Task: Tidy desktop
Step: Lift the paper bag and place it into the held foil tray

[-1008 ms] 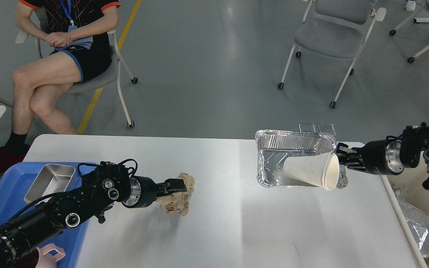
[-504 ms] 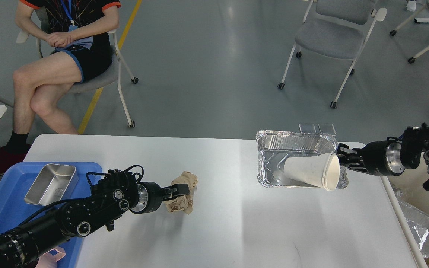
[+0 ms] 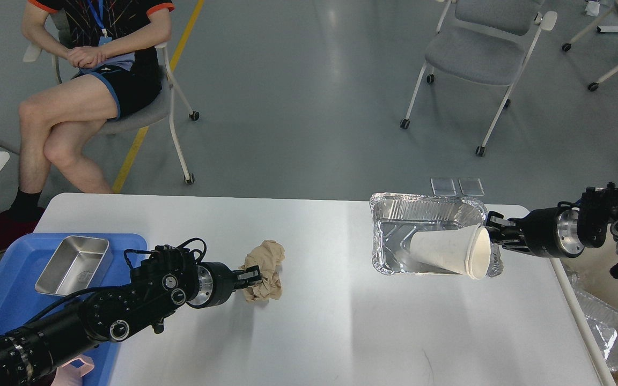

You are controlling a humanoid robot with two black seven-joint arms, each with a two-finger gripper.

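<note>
While our left tool pinches crumpled paper mid-tabletop, our right tool meets a foil pan holding a tipped cup; its grip we cannot tell. Left: blue tray, steel tin.

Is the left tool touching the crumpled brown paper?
Touching. Head view shows the left tool pressed into the crumpled brown paper, no gap visible.

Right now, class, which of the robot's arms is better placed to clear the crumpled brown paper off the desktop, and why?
The left. Its left gripper is already at the crumpled brown paper, while the right gripper is across the desktop at the foil tray with the paper cup.
</note>
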